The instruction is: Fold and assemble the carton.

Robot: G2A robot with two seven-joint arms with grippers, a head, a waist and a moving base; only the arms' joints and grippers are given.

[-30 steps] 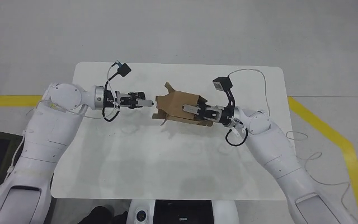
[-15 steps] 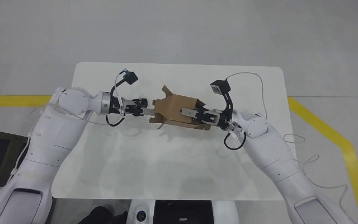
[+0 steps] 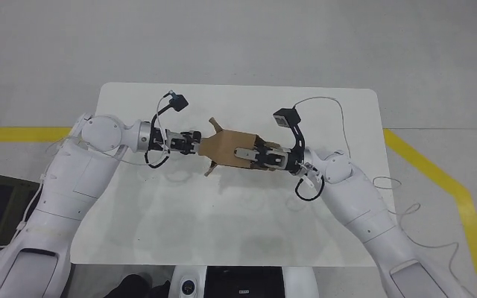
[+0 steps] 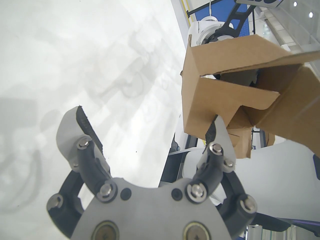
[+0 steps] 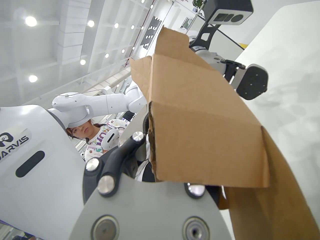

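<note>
Top view first: the carton (image 3: 231, 147) hangs over the middle of the tabletop (image 3: 246, 223), and it looks lifted rather than lying flat. Its long axis runs straight from one arm to the other. The right tool (image 3: 242, 153) has it from the right end, reaching in along the top panel. The left tool (image 3: 198, 138) is right at the other end, where the loose flaps (image 3: 215, 125) stick out. So for whatever gets folded next, your left arm is the nearer one, and the work lies dead ahead of it along that axis.

In the left wrist view the left tool (image 4: 147, 131) is spread wide and holds nothing. The carton (image 4: 225, 96) is just past the tips, off to one side rather than centred between them, open end facing you. One finger (image 4: 221, 138) is touching the edge of a folded-in flap, or close enough that you can't tell. The other is well clear, with only tabletop behind it.

In the right wrist view the carton (image 5: 200, 126) covers most of the right tool. A cut edge of one panel runs down between the fingers, so I'd call it pinching that wall. The contact itself is hidden, so treat that as a judgement call. The left tool sits beyond the far end.
</note>
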